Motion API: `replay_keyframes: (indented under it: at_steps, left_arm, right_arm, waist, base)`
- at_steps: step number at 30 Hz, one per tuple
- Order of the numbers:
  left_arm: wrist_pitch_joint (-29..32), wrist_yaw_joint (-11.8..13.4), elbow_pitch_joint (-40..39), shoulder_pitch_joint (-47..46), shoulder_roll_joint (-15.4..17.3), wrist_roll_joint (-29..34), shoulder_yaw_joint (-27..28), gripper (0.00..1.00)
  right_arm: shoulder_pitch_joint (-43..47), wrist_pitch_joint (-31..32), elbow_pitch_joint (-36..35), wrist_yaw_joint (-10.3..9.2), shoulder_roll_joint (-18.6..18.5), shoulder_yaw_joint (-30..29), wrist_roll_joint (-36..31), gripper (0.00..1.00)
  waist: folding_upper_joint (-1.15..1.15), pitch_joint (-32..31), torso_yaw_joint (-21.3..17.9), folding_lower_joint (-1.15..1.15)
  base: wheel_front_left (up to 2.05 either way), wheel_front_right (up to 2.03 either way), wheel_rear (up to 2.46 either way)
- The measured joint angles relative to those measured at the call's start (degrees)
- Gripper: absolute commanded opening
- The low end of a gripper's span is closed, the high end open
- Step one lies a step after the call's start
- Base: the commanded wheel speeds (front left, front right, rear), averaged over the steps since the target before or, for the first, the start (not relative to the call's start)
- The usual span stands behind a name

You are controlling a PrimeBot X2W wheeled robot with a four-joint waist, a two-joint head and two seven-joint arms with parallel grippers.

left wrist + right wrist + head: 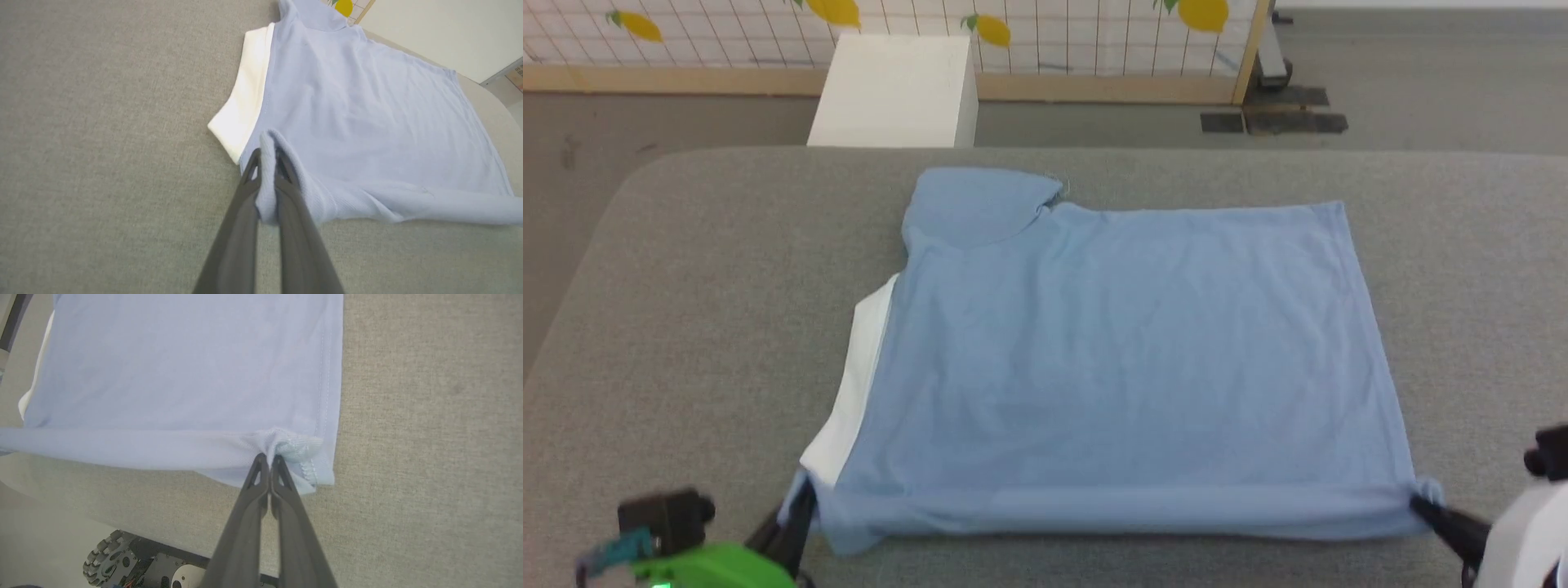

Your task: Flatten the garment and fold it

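The left gripper (267,153) is clenched on a pinch of blue cloth at the near left corner of the T-shirt (1111,351), with the fabric bunched up between its two dark fingers. The right gripper (267,457) is clamped tight on the near right corner, where the stitched hem puckers into a small wad at its tips. The T-shirt lies spread on the grey bench (686,286), roughly in its middle and mostly flat with faint creases. Its near edge is rolled into a narrow band running from one gripper to the other. A white panel (854,392) shows from under the left edge, and a short sleeve (976,204) sticks out at the far left corner. Beyond the bench a white box (894,90) stands on the floor before a lemon-printed partition (1045,33).
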Motion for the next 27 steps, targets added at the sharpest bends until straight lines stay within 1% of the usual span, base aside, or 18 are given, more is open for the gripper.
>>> replay_keyframes:
  at_steps: [5,13,16,22,27]
  left_arm:
    - [1.8,-2.6,2.9,-10.4,1.2,1.4,-1.1,0.00]
    - [3.6,-7.0,9.8,-25.9,1.0,3.2,-3.0,0.00]
    - [3.9,-8.1,12.7,-30.9,0.5,3.6,-3.7,0.00]
    - [4.7,-10.3,20.5,-38.4,-1.1,4.0,-5.7,0.00]
    - [5.4,-11.6,26.7,-41.1,-2.5,4.0,-6.8,0.00]
  right_arm:
    - [-8.1,-0.2,1.8,-0.01,-1.4,1.7,-0.5,0.00]
    - [-20.0,-0.2,6.9,-0.01,-3.9,3.4,-2.0,0.00]
    - [-23.5,0.3,8.6,-0.01,-4.6,4.7,-2.2,0.00]
    - [-27.7,1.3,12.6,-0.01,-5.5,7.2,-3.6,0.00]
    - [-30.4,1.8,14.3,0.01,-6.1,9.0,-3.9,0.00]
  waist:
    - [0.00,3.3,-0.3,0.00]
    - [0.00,10.0,-0.6,0.01]
    - [0.00,12.7,-0.5,0.01]
    - [0.00,18.0,-0.3,0.01]
    - [0.00,21.5,-0.1,0.01]
  base:
    - [0.00,0.00,0.00]
    - [0.00,0.00,0.00]
    - [0.00,0.00,0.00]
    - [0.00,0.00,0.00]
    - [0.00,0.00,0.00]
